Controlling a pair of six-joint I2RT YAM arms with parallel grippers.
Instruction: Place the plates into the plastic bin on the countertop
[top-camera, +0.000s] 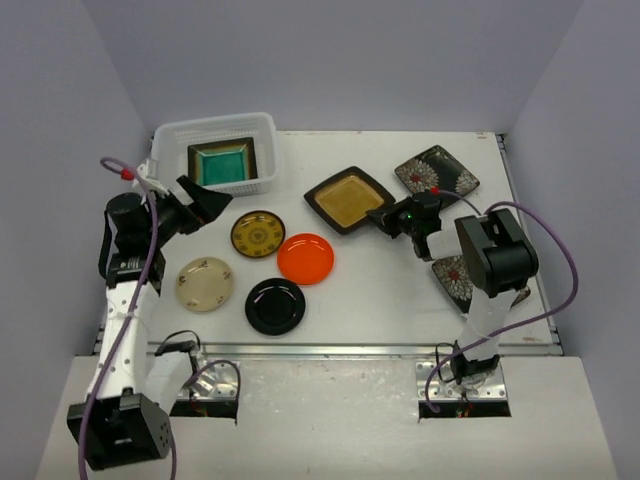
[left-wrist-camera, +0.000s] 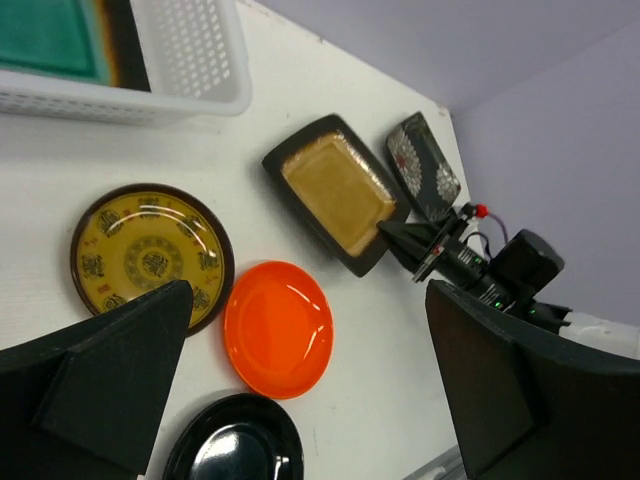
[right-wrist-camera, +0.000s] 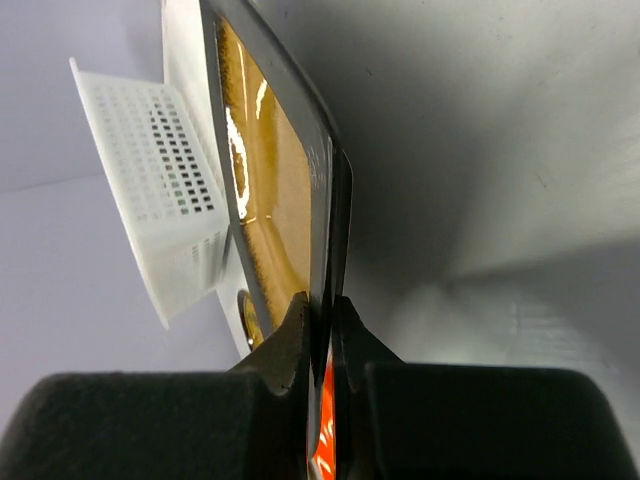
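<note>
My right fingers (right-wrist-camera: 288, 345) are closed on the edge of the amber plate (top-camera: 349, 199), well right of the bin (top-camera: 168, 140). My left fingers (left-wrist-camera: 110, 370) are open beside the bin, which holds the teal plate (top-camera: 222, 163).

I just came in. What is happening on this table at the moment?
Two robot arms are putting plates into a white bin. The right gripper is shut on the rim of the amber square plate, which is outside the bin. The left gripper is open and holds nothing, close to the bin. A teal plate already lies in the bin. Six more plates, among them the orange plate, lie on the table.
</note>
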